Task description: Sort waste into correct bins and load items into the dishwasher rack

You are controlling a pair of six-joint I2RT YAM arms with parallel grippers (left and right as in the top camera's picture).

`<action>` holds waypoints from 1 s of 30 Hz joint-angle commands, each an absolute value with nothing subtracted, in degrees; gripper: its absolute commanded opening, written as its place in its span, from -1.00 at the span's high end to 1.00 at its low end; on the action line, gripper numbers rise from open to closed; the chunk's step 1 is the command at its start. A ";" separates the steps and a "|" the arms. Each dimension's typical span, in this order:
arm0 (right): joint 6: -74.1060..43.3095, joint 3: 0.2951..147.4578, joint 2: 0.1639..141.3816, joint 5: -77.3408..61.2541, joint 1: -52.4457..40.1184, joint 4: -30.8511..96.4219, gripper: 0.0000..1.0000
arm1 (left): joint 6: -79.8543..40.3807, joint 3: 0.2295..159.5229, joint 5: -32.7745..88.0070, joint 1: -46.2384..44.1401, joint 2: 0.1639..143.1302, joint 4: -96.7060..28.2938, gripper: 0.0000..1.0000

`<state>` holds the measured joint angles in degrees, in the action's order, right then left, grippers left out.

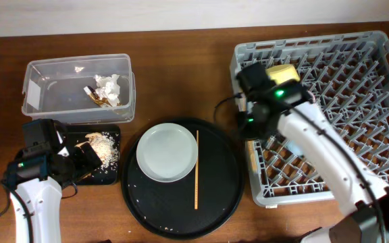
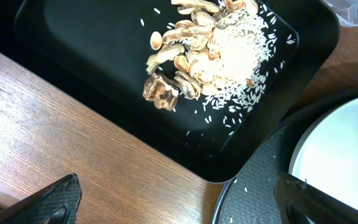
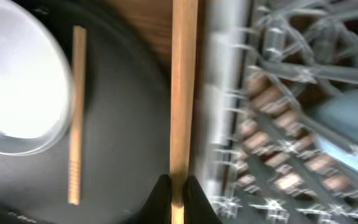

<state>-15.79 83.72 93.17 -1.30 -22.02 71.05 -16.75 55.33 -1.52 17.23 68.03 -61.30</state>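
My right gripper [image 1: 250,138] [image 3: 178,190] is shut on one wooden chopstick [image 3: 184,93], held over the left edge of the grey dishwasher rack [image 1: 356,101] [image 3: 272,74]. The other chopstick [image 1: 196,169] [image 3: 76,118] lies on the round tray beside the pale plate [image 1: 166,152] [image 3: 17,81]. A yellow bowl [image 1: 282,72] and a blue cup [image 3: 353,118] sit in the rack. My left gripper [image 1: 86,156] [image 2: 185,205] is open and empty, over the table by the shallow black tray [image 1: 107,175] [image 2: 73,56] that holds food scraps [image 2: 210,50]. The clear tub [image 1: 46,94] holds napkins [image 1: 108,88]. The pink cup is out of view.
The large round black serving tray [image 1: 181,202] [image 2: 260,193] lies between the black tray and the rack, with a few rice grains on it. Bare wooden table [image 2: 55,137] shows along the front and between the tray and the rack.
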 commanded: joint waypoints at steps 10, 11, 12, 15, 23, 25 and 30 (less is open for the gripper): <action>-7.68 71.46 93.49 -0.14 -14.06 59.75 0.64 | -17.10 55.33 -1.23 17.54 67.48 -61.39 -0.96; -7.68 71.46 93.47 -0.14 -14.06 59.72 0.49 | -17.10 55.33 -1.23 17.54 67.48 -61.39 -0.96; -7.70 71.48 93.47 -0.16 -14.06 59.90 0.32 | -17.10 55.33 -1.26 17.54 67.48 -61.39 -0.96; -7.99 76.42 92.86 -0.23 -14.06 65.21 0.07 | -17.10 55.33 -1.23 17.54 67.48 -61.36 -0.96; -17.12 81.80 90.19 -7.77 -27.29 67.79 -0.13 | -17.10 55.33 -1.26 17.54 67.48 -61.36 -0.96; -20.80 78.96 92.40 -7.75 -33.76 64.58 -0.22 | -17.10 55.33 -1.23 17.54 67.48 -61.36 -0.97; -29.10 74.87 103.26 -6.85 -44.01 57.25 -0.22 | -17.10 55.33 -1.23 17.54 67.48 -61.36 -0.97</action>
<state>-24.64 75.72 98.70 -7.44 -41.30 58.37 -16.75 55.33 -1.50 17.23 68.03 -61.32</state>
